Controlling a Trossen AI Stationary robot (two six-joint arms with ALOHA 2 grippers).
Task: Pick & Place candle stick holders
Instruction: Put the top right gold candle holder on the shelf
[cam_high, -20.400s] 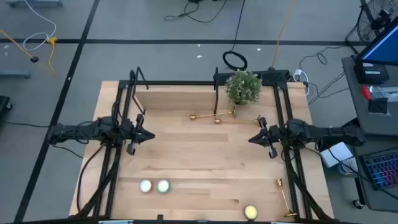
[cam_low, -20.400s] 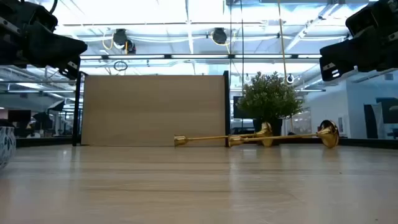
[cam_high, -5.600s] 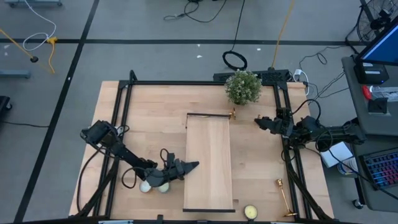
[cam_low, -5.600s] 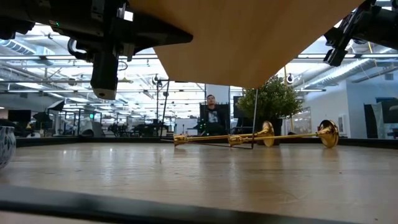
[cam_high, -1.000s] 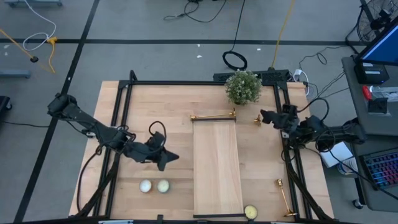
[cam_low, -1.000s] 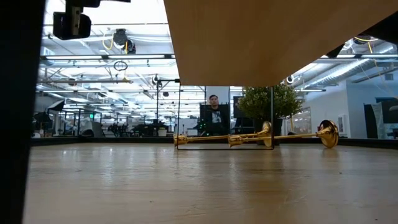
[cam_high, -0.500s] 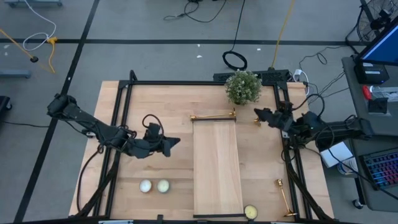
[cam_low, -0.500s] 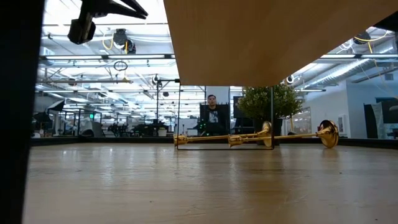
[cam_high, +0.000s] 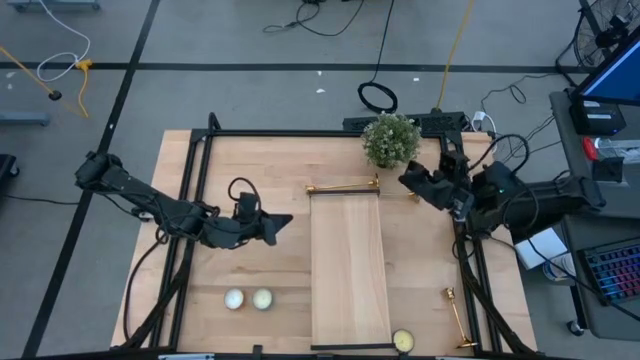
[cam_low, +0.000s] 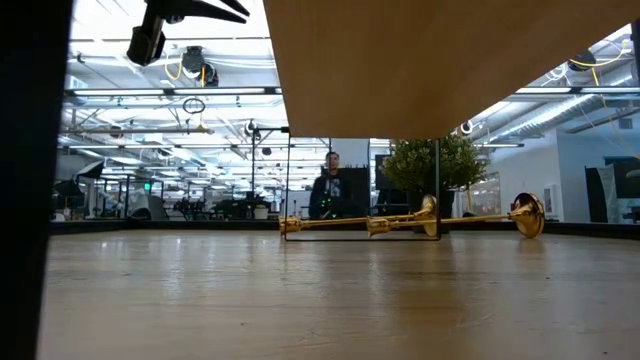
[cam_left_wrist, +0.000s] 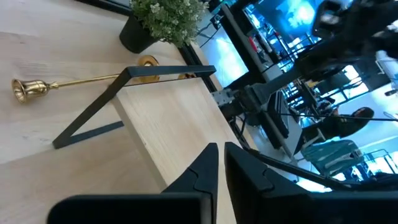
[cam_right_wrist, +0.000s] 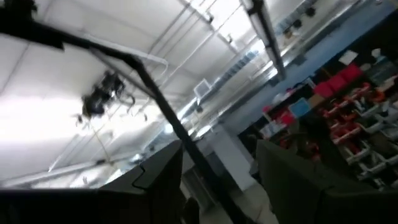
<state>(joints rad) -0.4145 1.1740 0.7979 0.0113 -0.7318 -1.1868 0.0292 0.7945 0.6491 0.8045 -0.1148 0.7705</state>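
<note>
One gold candle stick holder lies on its side at the far end of the raised wooden board; it also shows in the left wrist view. A second holder lies to its right. The third lies near the table's near right corner. My left gripper hovers shut left of the board, above the table, its fingers pointing toward the board. My right gripper is raised near the plant, tipped upward and open, with only a black pole and the room beyond between its fingers.
A potted plant stands at the far edge. Two pale candles sit near the left front and one at the front beside the board. A black frame runs along the table's sides. A person stands beyond the table.
My right gripper has risen and tipped upward, drifting a little toward the table's left and far edge near the plant. My left gripper has swung its shut fingers toward the board, turning at the wrist. The candle stick holders have not moved.
</note>
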